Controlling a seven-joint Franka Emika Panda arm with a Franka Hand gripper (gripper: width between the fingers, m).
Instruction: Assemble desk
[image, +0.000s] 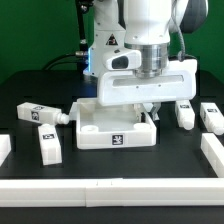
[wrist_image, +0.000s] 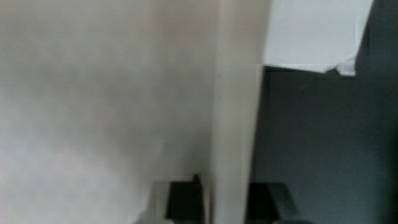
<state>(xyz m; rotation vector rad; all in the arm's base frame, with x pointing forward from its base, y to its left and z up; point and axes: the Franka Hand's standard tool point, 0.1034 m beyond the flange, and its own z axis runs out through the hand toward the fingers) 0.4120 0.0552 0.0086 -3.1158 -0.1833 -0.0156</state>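
The white desk tabletop (image: 100, 128) lies on the black table with its raised rim up and a tag on its front wall. My gripper (image: 150, 107) stands over its edge on the exterior view's right. In the wrist view my gripper (wrist_image: 226, 203) has a dark finger (wrist_image: 183, 203) on each side of the tabletop's upright rim (wrist_image: 231, 100), shut on it. Four tagged legs lie loose: two on the exterior view's left (image: 38, 112) (image: 48, 144) and two on its right (image: 185, 114) (image: 211, 116).
Long white rails border the work area along the front (image: 110, 188), the exterior view's right (image: 212, 150) and left (image: 3, 147). The robot base (image: 110, 45) stands behind the tabletop. A white piece (wrist_image: 311, 35) shows beyond the rim in the wrist view.
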